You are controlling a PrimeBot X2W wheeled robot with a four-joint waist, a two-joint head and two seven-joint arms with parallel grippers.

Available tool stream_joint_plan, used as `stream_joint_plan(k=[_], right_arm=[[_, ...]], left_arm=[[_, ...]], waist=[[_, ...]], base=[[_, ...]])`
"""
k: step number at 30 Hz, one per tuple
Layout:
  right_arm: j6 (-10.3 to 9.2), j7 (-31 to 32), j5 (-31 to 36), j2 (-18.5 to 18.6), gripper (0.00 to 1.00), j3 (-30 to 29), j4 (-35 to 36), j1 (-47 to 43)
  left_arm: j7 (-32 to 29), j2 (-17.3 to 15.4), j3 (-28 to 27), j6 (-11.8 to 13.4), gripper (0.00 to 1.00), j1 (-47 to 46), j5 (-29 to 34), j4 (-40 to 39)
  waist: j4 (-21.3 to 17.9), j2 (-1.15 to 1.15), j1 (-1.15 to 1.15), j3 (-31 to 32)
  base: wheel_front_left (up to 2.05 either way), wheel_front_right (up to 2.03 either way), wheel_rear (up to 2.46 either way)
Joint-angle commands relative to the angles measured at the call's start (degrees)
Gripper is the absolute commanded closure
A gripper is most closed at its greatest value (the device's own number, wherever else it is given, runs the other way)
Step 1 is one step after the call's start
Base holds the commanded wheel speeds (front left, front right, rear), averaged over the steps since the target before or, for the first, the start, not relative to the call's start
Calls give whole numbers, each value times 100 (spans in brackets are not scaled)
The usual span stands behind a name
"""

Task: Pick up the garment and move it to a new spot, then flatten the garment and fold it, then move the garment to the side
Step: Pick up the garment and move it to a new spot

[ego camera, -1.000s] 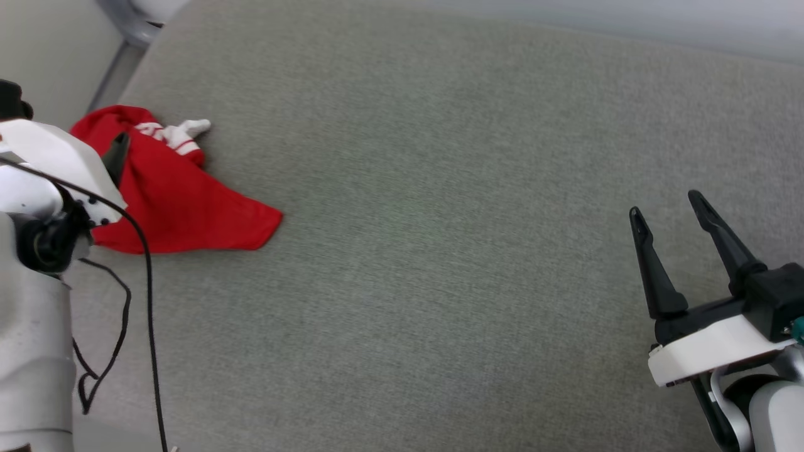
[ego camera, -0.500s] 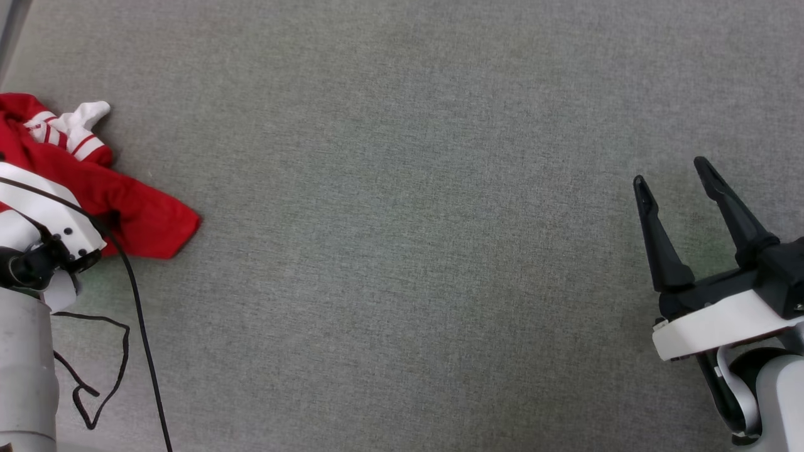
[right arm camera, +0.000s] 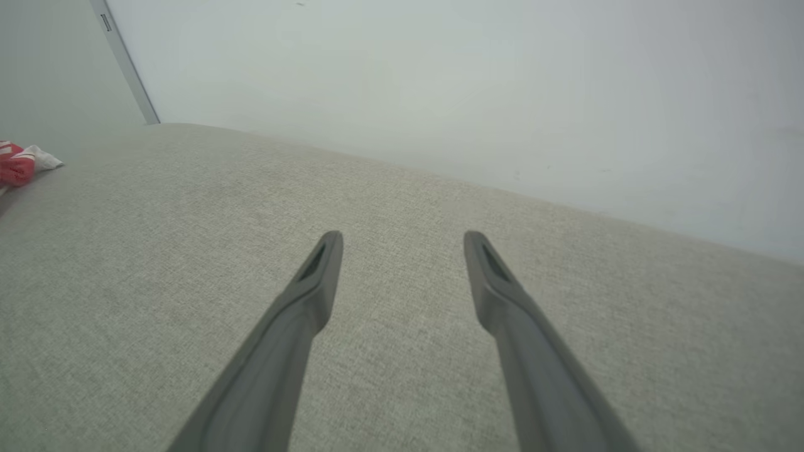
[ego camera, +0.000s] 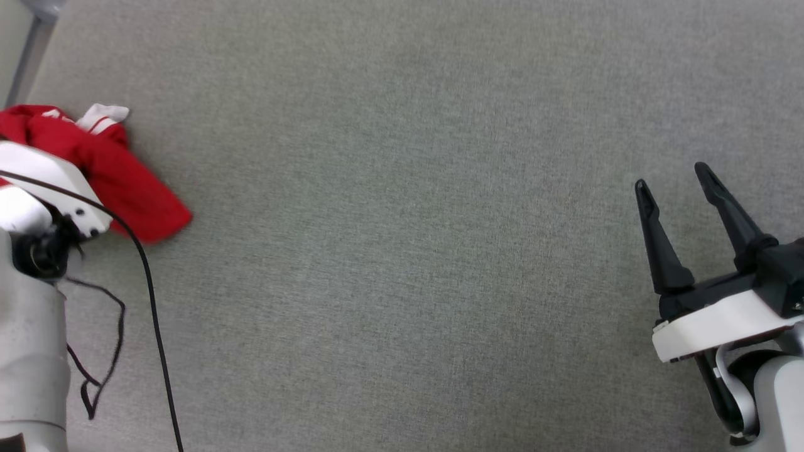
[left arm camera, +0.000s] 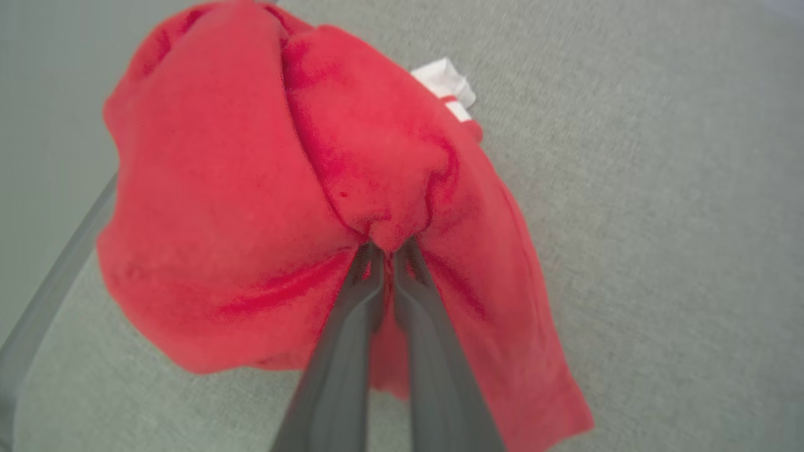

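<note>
The grey fabric surface (ego camera: 408, 220) serves as the reference for all positions below.

**Garment.** The garment (ego camera: 125, 188) sits at the far left edge of the surface, close to the corner where a grey metal bar (ego camera: 28, 56) runs past the surface. It is bunched, not flat. Mostly plain red cloth faces up; a white sleeve (ego camera: 103, 116) with red striping pokes out on the side farthest from the robot. No lettering is visible. In the left wrist view the garment (left arm camera: 251, 188) is gathered into folds that converge on the fingertips. Whether any part is clear of the surface cannot be told.

**Left gripper.** The left gripper (left arm camera: 389, 251) has its two fingers drawn together, pinching a ridge of red cloth between the tips. In the head view the white wrist housing covers the fingers and overlaps the garment at the left edge of the surface. A black cable (ego camera: 147, 282) hangs from that wrist across the near left part of the surface.

**Right gripper.** The right gripper (ego camera: 670, 175) is at the near right side of the surface, well apart from the garment. Its fingers stand spread (right arm camera: 403, 235) with nothing between them, above bare fabric. From this wrist, the garment (right arm camera: 19, 166) appears as a small red-and-white patch at the far left edge of the surface, before a pale wall (right arm camera: 440, 94).
</note>
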State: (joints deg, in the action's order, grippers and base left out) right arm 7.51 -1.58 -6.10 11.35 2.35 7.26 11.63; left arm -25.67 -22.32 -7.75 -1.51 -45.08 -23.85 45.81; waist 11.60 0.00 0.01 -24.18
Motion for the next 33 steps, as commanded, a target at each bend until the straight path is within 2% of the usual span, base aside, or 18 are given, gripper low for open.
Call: stream_joint_plan(k=[1,9,15,23,33], right_arm=[[-4,-63,-28,-54,0,-29,-41,-96],[-4,-204,-12,-351,0,-86,-283,-330],[-3,-295,12,-556,0,-231,-400,-576],[-4,-267,42,-730,0,-390,-381,-843],[-4,-287,8,-812,0,-535,-297,-872]], left_arm=[[315,-63,41,-23,100,-137,104,-102],[2120,-107,405,-90,100,-371,635,-416],[2871,134,741,-264,100,-359,799,-804],[3199,711,1228,-448,100,42,649,-1870],[3033,1588,2044,-496,100,1189,379,-3400]], waist=[[76,0,-1,268],[-10,0,-1,1052],[-284,0,-1,1600],[-931,0,-1,1946],[-1929,0,-1,1716]], base=[[0,0,0],[0,0,0],[0,0,0],[0,0,0],[0,0,0]])
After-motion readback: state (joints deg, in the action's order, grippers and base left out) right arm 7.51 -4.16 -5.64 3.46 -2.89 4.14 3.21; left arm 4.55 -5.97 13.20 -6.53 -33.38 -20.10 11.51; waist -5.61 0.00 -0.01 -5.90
